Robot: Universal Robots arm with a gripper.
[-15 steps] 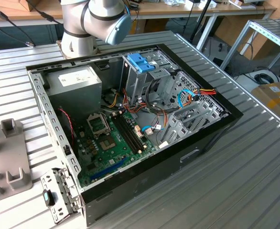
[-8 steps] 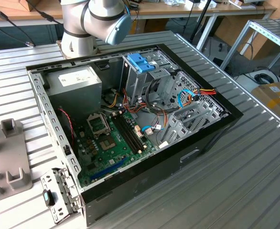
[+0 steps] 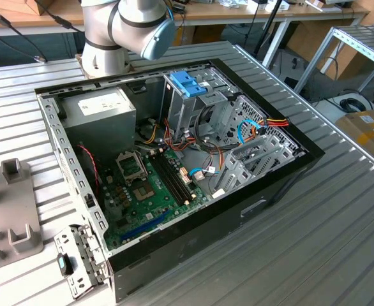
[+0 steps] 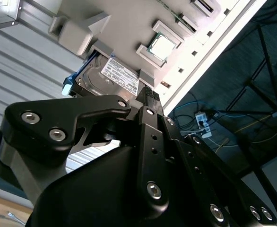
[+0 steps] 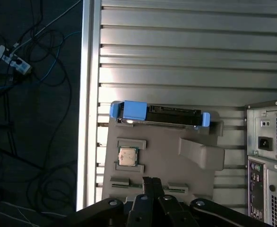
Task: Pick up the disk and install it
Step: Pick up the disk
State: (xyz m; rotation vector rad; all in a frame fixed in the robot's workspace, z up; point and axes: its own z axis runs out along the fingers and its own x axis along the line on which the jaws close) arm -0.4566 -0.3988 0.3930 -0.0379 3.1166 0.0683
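Your claw hangs over the grey holder. Its fingers look pressed together, though the angle is poor, and it holds nothing. The disk stands on edge in the holder's slot on the side away from the claw, well apart from it, with blue frame at both ends. For a clean pickup, spread the jaws wide and square them across the disk's flat faces, midway between the blue ends. Mind the chip seated in the holder between claw and disk. The case stands near on the table.
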